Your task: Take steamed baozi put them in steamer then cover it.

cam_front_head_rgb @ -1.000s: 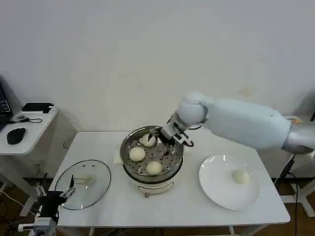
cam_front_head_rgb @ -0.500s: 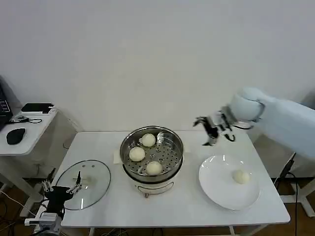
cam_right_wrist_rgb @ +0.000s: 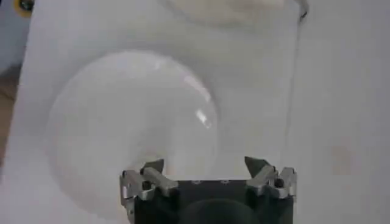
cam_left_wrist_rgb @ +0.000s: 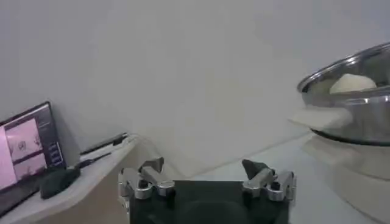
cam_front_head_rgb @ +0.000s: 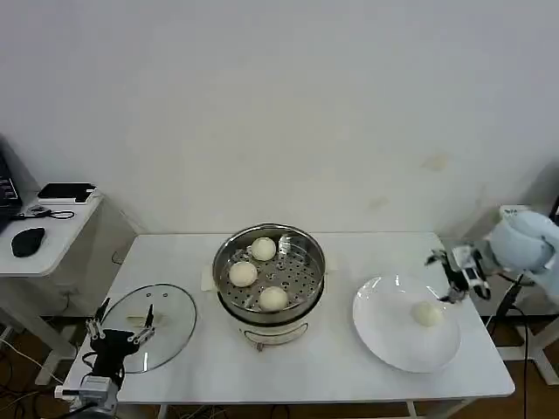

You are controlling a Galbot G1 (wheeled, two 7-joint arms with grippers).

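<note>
Having been swung away from the shiny round stainless-steel steamer (cam_front_head_rgb: 269, 275), which holds three pale cream buns (cam_front_head_rgb: 244, 273), the right claw (cam_front_head_rgb: 455, 266) is now positioned, released, beside the last bun (cam_front_head_rgb: 426, 313) on the flat white plate (cam_front_head_rgb: 384, 336). The left claw (cam_front_head_rgb: 120, 332) is parked, released, by the clear glass lid (cam_front_head_rgb: 162, 316).

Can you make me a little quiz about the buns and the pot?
1. How many buns are in the steamer?
2. True or false: the lid is on the steamer.
3. Where is the last bun? A) on the plate B) in the right hand C) on the lid

Key: 1. three; 2. false, it lies on the table near the left hand; 3. A
</note>
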